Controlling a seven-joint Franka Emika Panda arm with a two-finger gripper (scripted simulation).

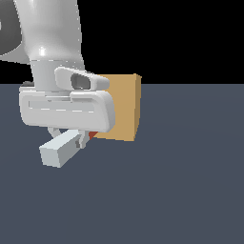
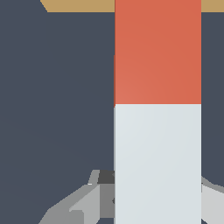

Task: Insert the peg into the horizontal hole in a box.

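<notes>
My gripper [image 1: 76, 139] is shut on the peg [image 1: 59, 148], holding its pale grey-white half; that half sticks out toward the camera in the exterior view. Only a sliver of the red-orange half [image 1: 92, 135] shows below my hand, pointing at the tan box [image 1: 125, 107] behind it. In the wrist view the peg [image 2: 157, 109] runs lengthwise, its red-orange end reaching the box's edge [image 2: 78, 5], with a finger [image 2: 94, 197] on each side of the white half. The hole is hidden behind my hand and the peg.
The box stands on a flat dark blue-grey floor [image 1: 181, 181]. My white arm [image 1: 52, 38] rises at the exterior view's left and covers the box's left part.
</notes>
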